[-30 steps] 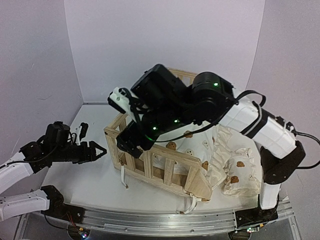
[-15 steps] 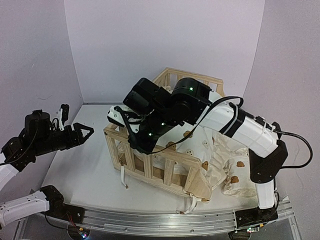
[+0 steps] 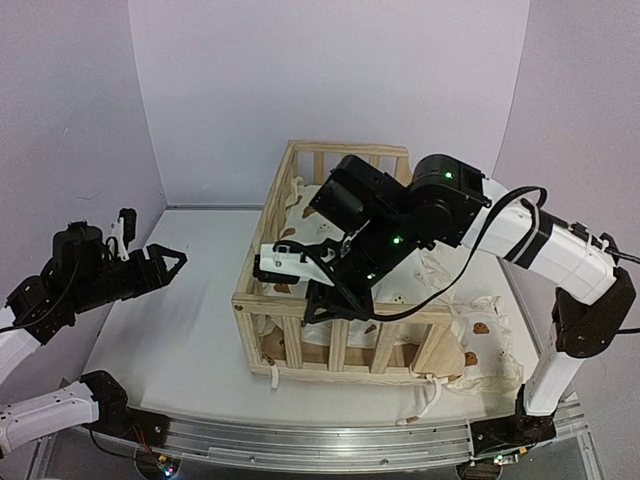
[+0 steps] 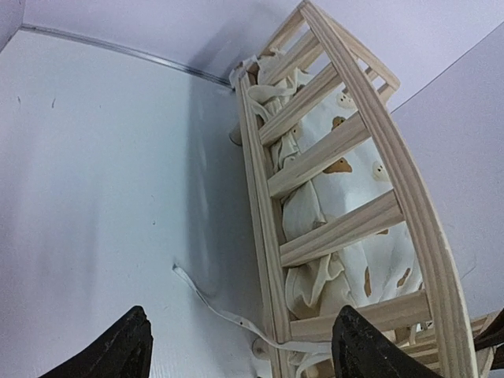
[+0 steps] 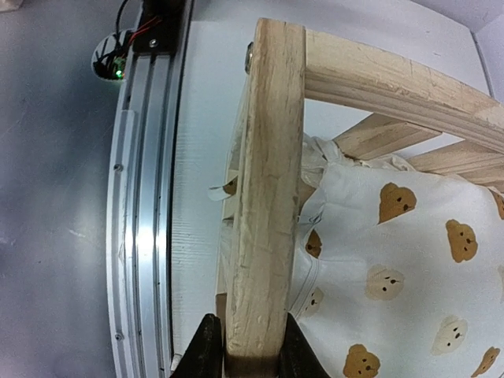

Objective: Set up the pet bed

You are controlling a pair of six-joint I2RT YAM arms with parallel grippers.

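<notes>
**Bed upright, R claw on rail**

On yr white table [image 3: 190, 330] the light pine slatted pet bed [image 3: 338, 345] stands upright mid-table. Cream bear-print cushion [image 5: 378, 268] lies inside, spilling out its right end. R gripper [image 5: 250, 354] pinches the near top rail. L gripper [image 4: 240, 346] gapes wide w/ nothing in it, well left of bed.

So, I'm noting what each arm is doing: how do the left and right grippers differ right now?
The left gripper is open and holds nothing; the right gripper is shut on the near top rail of the bed. The left gripper hangs off to the bed's left, clear of it; the right gripper reaches over the bed, touching it. Both are black two-finger grippers.
</notes>
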